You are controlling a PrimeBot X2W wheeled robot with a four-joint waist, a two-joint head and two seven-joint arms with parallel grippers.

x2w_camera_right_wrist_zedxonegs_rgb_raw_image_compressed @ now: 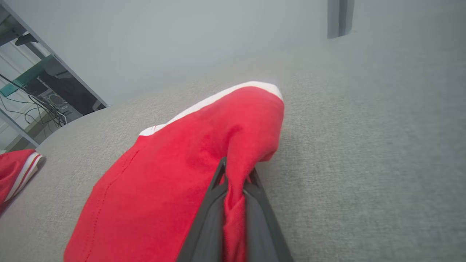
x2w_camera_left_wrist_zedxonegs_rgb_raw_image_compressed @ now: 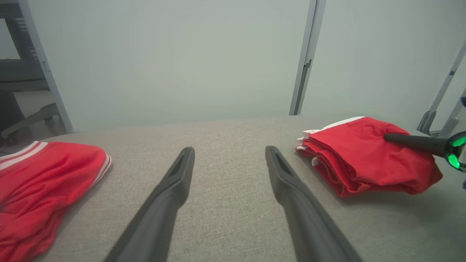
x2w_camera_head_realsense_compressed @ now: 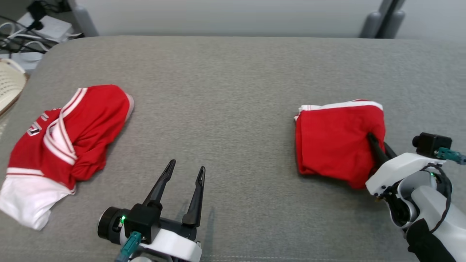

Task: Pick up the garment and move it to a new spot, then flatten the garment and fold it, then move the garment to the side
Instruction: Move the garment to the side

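A folded red garment (x2w_camera_head_realsense_compressed: 335, 142) with a white band lies on the right of the grey table (x2w_camera_head_realsense_compressed: 225, 91). My right gripper (x2w_camera_head_realsense_compressed: 374, 141) is shut on its near right corner; in the right wrist view a ridge of red cloth (x2w_camera_right_wrist_zedxonegs_rgb_raw_image_compressed: 174, 182) is pinched between the fingers (x2w_camera_right_wrist_zedxonegs_rgb_raw_image_compressed: 236, 171). My left gripper (x2w_camera_head_realsense_compressed: 186, 167) stands open above the table's front middle, with nothing between its fingers (x2w_camera_left_wrist_zedxonegs_rgb_raw_image_compressed: 229, 153). From the left wrist, the folded garment (x2w_camera_left_wrist_zedxonegs_rgb_raw_image_compressed: 364, 160) lies to the right with a right finger (x2w_camera_left_wrist_zedxonegs_rgb_raw_image_compressed: 411, 141) on it.
A crumpled red and white jersey (x2w_camera_head_realsense_compressed: 69, 138) lies at the table's left (x2w_camera_left_wrist_zedxonegs_rgb_raw_image_compressed: 36, 182) (x2w_camera_right_wrist_zedxonegs_rgb_raw_image_compressed: 14, 171). A pale woven basket (x2w_camera_head_realsense_compressed: 9, 87) sits past the left edge. Cables and a power strip (x2w_camera_head_realsense_compressed: 32, 25) are at the back left. Grey posts (x2w_camera_head_realsense_compressed: 382, 18) stand behind.
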